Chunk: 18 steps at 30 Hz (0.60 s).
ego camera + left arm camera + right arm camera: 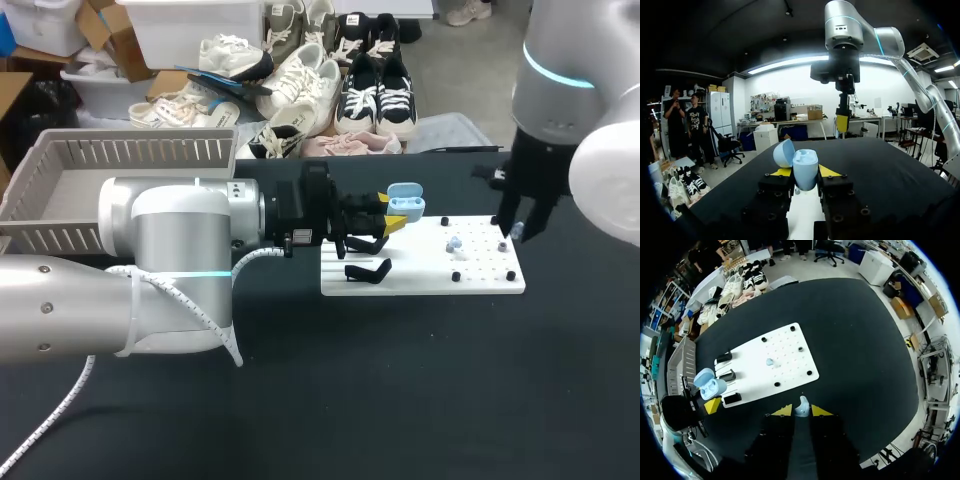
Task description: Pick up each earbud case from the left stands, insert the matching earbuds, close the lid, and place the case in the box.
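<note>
My left gripper is shut on a light blue earbud case, held upright with its lid swung open. In the head view this case hangs over the left end of the white board, above the black stands. My right gripper is shut on a small light blue earbud, raised above the board's right end. A second earbud lies on the board between the two grippers. From the left wrist view, my right arm's yellow fingertip hangs ahead of the case.
A pale slotted box stands at the table's back left, behind my left arm. Several black pegs dot the white board. Black table surface spreads in front of the board.
</note>
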Available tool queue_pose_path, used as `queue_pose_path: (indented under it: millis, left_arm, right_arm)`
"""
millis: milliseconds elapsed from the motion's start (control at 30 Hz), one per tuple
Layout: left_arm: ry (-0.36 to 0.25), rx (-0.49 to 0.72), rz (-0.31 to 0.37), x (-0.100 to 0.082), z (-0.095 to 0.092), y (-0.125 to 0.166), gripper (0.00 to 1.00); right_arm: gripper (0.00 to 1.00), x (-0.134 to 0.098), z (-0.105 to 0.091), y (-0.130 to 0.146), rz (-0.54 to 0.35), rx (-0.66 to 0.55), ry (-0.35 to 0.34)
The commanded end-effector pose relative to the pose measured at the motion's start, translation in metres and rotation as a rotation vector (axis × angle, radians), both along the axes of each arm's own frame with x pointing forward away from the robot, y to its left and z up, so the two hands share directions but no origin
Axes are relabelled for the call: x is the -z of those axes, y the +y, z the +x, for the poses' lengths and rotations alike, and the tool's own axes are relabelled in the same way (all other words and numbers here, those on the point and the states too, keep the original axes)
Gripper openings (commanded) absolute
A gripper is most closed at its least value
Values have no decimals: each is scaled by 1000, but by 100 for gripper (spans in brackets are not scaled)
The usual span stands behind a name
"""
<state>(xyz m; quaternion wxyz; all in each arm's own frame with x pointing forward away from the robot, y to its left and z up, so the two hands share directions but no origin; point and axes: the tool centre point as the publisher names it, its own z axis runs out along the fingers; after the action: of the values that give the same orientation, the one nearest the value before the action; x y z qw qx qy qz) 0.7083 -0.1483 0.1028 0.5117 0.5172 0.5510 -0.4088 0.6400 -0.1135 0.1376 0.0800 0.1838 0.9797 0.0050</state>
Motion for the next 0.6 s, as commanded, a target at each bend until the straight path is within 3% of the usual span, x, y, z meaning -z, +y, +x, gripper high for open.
queue_pose_path:
  millis: [33,600]
  left_arm:
    - [-2,-4,-3,0,-2,1,0]
    - [-2,-4,-3,0,-2,1,0]
  right_arm:
    - [0,-7,1,8,-3,23,-5]
    - [0,-25,25,45,-44,195,20]
